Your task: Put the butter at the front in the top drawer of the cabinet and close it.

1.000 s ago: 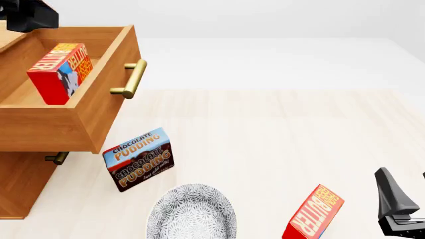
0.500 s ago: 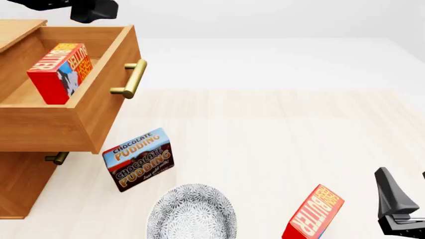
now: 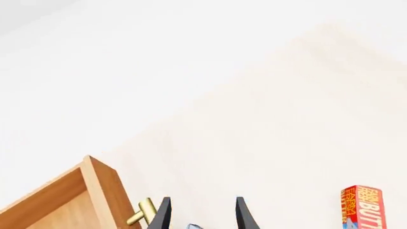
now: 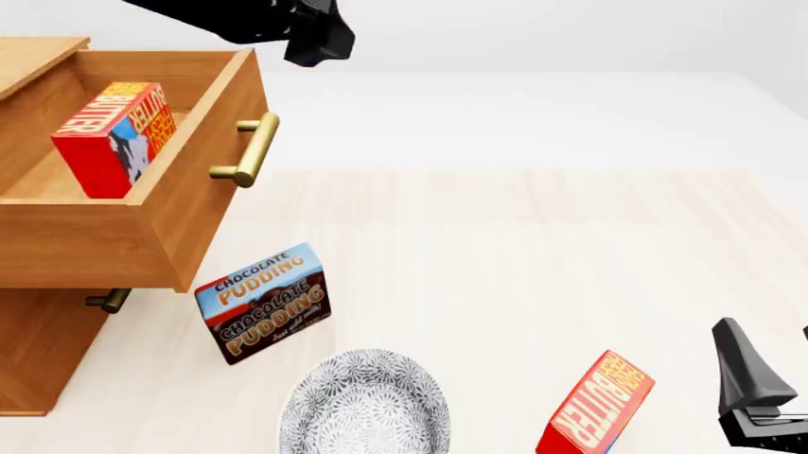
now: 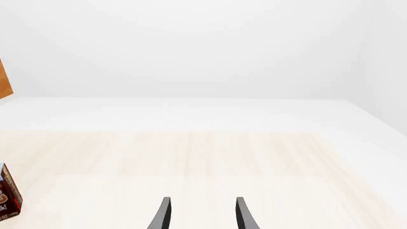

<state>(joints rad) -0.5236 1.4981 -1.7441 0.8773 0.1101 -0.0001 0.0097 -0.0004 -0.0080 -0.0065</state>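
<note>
- Now that the left jaws [image 4: 331,38], parted and empty, have swung past the top drawer [image 4: 189,203], the butter [image 4: 114,137] sits behind them.
- Closing remains; the handle [image 4: 253,149] lies just below.
- Right jaws [image 5: 201,214] hang parted, empty.

Your front view looks down and forward over the pale wood counter [image 4: 531,246]. Each wrist view looks along its tool; the left's shares the honey-brown wooden drawer [image 3: 95,191] [image 4: 189,189].
</note>
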